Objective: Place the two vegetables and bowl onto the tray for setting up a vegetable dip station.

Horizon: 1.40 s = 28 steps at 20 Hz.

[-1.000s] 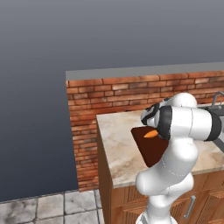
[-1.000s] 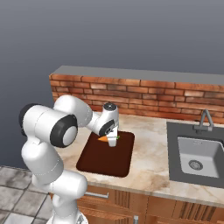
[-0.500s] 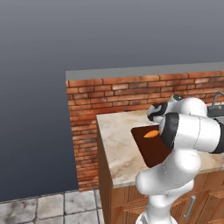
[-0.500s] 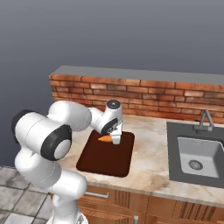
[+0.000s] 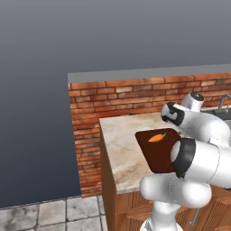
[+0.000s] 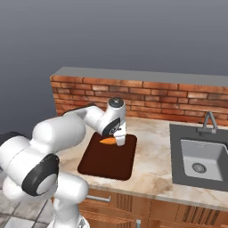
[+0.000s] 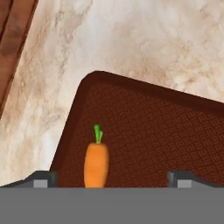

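Observation:
The orange carrot (image 5: 155, 137) (image 6: 107, 140) (image 7: 96, 164) with its green top lies on the dark reddish-brown tray (image 5: 158, 158) (image 6: 107, 164) (image 7: 153, 131), near the tray's far corner. My gripper (image 6: 119, 139) (image 7: 111, 178) hovers just over the carrot and stands open, with nothing between its fingers. In the hand view the carrot sits closer to the left fingertip (image 7: 41, 177). The bowl is out of view.
The tray rests on a beige stone counter (image 6: 151, 173) backed by a low brick wall (image 6: 147, 95). A steel sink (image 6: 200, 156) with a faucet (image 6: 208, 120) lies to the right. The counter's left end (image 5: 106, 149) drops to a tiled floor.
The arm's elbow has swung round and the hand has drawn slightly up from the carrot. The carrot stays put on the tray, and the jaws have stayed open.

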### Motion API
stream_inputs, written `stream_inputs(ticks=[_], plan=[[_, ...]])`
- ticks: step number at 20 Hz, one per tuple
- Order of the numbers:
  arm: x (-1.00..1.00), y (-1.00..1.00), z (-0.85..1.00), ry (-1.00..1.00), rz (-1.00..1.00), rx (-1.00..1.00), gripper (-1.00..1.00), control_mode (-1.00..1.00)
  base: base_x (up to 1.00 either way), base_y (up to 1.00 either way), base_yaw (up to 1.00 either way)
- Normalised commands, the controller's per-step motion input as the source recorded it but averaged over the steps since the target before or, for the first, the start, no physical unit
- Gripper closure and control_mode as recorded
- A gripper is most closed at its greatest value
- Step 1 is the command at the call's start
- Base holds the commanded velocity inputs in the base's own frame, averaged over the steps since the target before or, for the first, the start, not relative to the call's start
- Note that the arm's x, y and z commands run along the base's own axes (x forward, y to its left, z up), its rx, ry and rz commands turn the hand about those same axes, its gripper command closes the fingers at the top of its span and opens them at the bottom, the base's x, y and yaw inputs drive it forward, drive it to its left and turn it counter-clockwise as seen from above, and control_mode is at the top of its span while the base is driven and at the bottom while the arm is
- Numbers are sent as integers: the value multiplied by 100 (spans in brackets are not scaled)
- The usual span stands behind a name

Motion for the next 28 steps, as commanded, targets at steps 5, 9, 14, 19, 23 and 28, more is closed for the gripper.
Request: stream_inputs(ticks=[5, 9, 14, 19, 23, 28], plan=[[-43, 7, 30, 0, 22, -9, -100, -100, 0, 0, 0], [-70, 35, 28, 0, 27, -17, -100, -100, 0, 0, 0], [-83, 45, 27, 0, 26, -16, -100, -100, 0, 0, 0], [-37, 59, 32, 0, 21, -11, -100, -100, 0, 0, 0], [-16, 41, 29, 0, 18, -8, -100, -100, 0, 0, 0], [-3, 3, 38, 3, 23, -2, -100, -100, 0, 0, 0]])
